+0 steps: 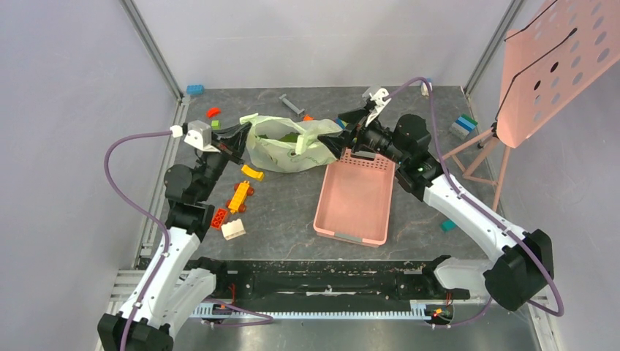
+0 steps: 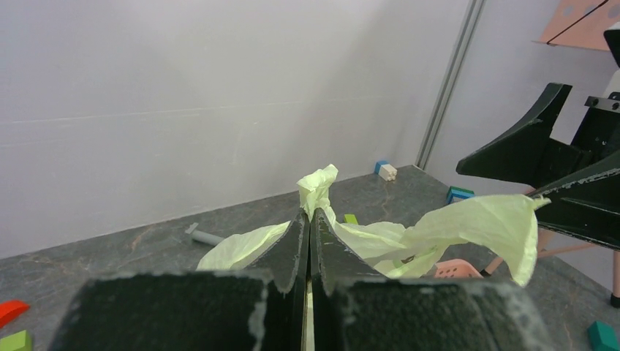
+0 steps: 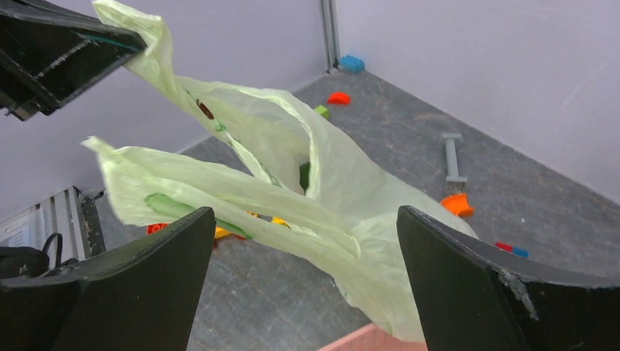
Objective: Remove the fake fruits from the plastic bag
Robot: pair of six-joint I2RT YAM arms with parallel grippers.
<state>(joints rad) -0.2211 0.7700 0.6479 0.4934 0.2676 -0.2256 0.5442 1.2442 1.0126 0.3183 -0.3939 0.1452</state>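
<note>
So we're at the "get the bag open" stage, no fruit out yet as far as I can see. The plastic bag sits toward the far edge of the worktop, a bit left of the middle, with its right side just beside the far end of the pink basket.

The left gripper has its fingers pressed together on a bit of the bag's rim, holding that side up. The right gripper is spread wide. A loose flap of the rim hangs between its fingers, but nothing is clamped.

You can see a dark green fruit through the mouth from the top view. The rest of the fake fruits are hidden in the crinkles, so I can't tell how many are in there.

My guess for the next move is that the right one needs to pinch that flap without grabbing both layers. Then the two can pull apart to widen the mouth. The film is thin and floppy, so it could easily slip or fold shut. Toy blocks are scattered near the left edge and aren't part of this.
</note>
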